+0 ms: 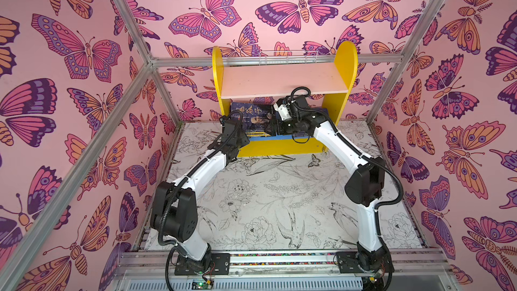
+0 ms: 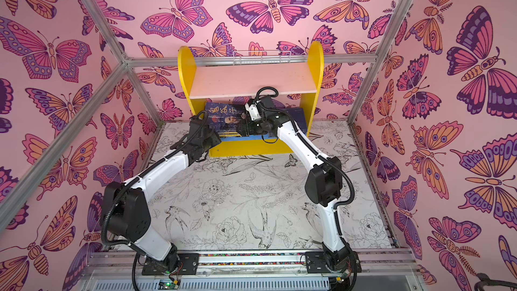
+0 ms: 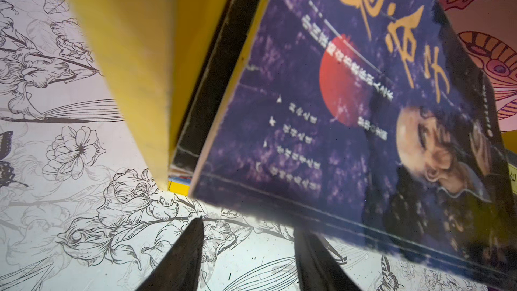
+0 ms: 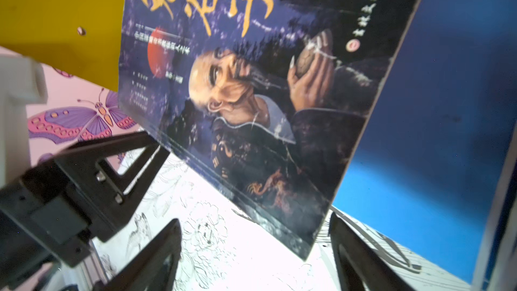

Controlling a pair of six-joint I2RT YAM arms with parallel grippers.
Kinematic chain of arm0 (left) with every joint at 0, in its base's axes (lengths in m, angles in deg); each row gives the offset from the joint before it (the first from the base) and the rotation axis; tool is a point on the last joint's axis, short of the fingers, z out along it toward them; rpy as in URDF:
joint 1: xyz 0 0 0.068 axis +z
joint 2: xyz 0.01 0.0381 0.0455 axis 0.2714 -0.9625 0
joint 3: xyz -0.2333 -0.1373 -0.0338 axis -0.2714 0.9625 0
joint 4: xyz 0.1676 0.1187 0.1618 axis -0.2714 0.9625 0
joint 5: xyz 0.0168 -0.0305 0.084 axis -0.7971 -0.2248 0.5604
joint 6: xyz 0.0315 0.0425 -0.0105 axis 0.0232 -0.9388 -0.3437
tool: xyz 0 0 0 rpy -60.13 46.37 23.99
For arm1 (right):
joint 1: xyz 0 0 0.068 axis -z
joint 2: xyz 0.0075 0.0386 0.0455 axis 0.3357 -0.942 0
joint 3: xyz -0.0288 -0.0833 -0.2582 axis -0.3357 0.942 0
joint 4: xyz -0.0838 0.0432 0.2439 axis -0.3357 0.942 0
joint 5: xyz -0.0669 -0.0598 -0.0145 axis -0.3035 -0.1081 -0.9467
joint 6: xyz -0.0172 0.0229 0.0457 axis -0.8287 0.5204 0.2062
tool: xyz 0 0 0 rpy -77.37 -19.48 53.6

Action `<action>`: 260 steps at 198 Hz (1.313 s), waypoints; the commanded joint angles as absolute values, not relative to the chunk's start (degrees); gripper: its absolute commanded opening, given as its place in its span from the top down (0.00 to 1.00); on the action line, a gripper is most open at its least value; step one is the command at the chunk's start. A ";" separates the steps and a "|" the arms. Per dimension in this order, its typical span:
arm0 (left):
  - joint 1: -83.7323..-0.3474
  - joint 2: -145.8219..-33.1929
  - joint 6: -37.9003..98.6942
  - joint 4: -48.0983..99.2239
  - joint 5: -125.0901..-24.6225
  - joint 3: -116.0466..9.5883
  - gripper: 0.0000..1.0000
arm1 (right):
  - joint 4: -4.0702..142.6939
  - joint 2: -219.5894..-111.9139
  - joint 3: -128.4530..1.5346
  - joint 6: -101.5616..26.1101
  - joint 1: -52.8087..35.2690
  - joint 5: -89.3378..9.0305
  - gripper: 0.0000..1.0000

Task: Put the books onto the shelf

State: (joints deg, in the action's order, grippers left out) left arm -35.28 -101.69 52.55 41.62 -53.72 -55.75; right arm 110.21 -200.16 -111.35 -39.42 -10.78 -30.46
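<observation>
Book leans, not safe yet
My left gripper [image 3: 249,226] and right gripper [image 4: 254,221] hang open. The book [image 1: 251,118] leans back, low in the shelf [image 1: 347,60]; a bump from me could slide it off.

Both top views look from high over the near edge of the table [image 1: 265,191], down and forward at the shelf [image 1: 345,62] in the upper centre, and share almost the whole scene. The left wrist view sits very close to the book [image 3: 349,107], whose cover fills the right of its frame. The right wrist view faces the same book [image 4: 251,93] from close by, in its centre.
</observation>
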 commanded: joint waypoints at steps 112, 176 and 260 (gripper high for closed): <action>-35.39 -103.56 51.76 42.65 -53.09 -57.89 0.46 | 114.21 -201.86 -117.29 -50.93 -10.45 -35.49 0.39; -35.35 -103.93 51.23 42.79 -52.92 -58.27 0.46 | 114.94 -204.99 -119.95 -51.58 -10.70 -34.60 0.46; -34.93 -105.52 51.09 42.88 -52.57 -59.21 0.46 | 111.58 -207.14 -120.32 -49.91 -10.69 -34.21 0.69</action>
State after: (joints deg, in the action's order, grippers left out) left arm -35.67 -103.13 52.40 43.37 -52.10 -57.78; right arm 114.94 -205.72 -118.12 -49.03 -10.80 -34.31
